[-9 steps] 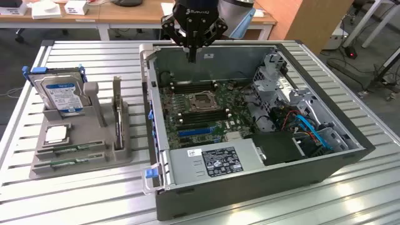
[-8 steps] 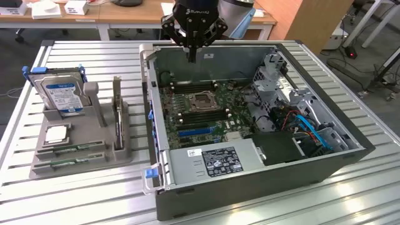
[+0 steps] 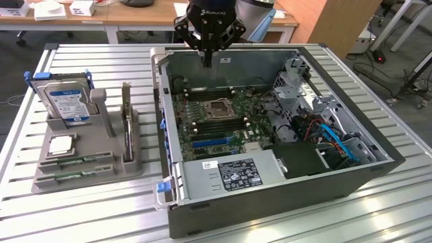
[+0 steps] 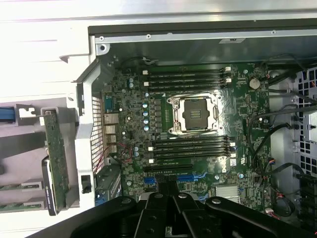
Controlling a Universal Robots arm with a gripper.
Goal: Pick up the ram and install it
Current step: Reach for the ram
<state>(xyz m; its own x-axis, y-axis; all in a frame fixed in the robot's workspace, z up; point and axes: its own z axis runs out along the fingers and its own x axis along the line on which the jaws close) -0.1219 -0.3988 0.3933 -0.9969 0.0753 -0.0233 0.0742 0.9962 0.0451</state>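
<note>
**Figure.** The ram (image 3: 126, 121), a thin, flat green board stick, is being held on edge in a grey moulded holder (image 3: 131, 167). The holder is lying beside the open computer case (image 3: 270, 202), at its side on the exterior view's left. The ram's long axis is lying level, at right angles to that side wall of the case.

The wrist view is presenting the stick nearly edge-on, whereas its broad green face (image 4: 55, 163) is being shown in the exterior view.

The black gripper (image 3: 207, 63) is being suspended over the case's far end. Its jaws are being kept closed on nothing.

Inside the case, the green motherboard (image 3: 216, 119) is being displayed with its square metal socket (image 3: 219, 109). The ribbed metal worktop (image 3: 68, 217) is carrying the case.
</note>
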